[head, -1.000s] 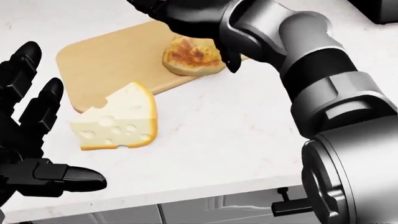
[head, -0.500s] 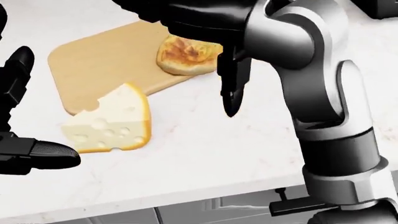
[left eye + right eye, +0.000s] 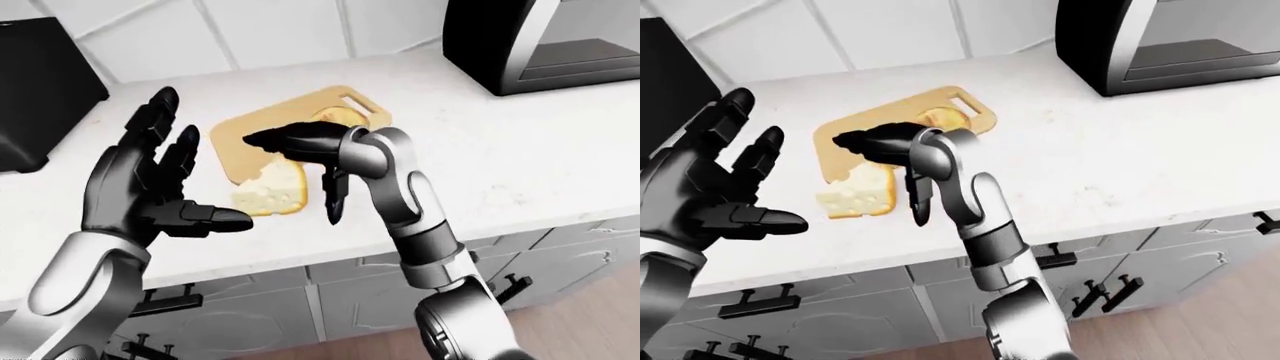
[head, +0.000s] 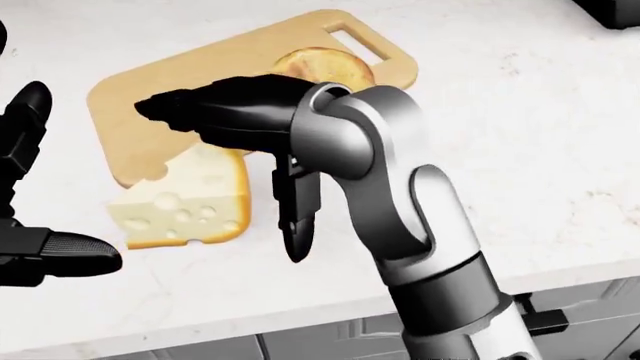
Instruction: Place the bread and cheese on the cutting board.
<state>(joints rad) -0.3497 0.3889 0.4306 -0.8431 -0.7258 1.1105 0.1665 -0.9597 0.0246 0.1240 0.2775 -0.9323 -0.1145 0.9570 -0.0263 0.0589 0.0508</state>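
The wooden cutting board [image 4: 120, 124] lies on the white counter. The round toasted bread [image 4: 328, 61] rests on it near the handle slot. The yellow cheese wedge [image 4: 185, 206] lies mostly on the counter, its upper corner over the board's lower edge. My right hand [image 4: 225, 178] is open above the board and cheese, fingers [image 4: 180, 109] pointing left, thumb [image 4: 297, 225] pointing down beside the cheese. It holds nothing. My left hand [image 3: 195, 169] is open with fingers spread, left of the cheese and apart from it.
A black appliance [image 3: 40, 82] stands at the top left on the counter. A black and silver oven [image 3: 540, 37] stands at the top right. The counter edge [image 3: 300, 262] runs below, with cabinet drawers and handles under it. Tiled wall behind.
My right hand has come off the bread and swung down and left over the board and cheese. The bread stays on the board. The view has shifted slightly.
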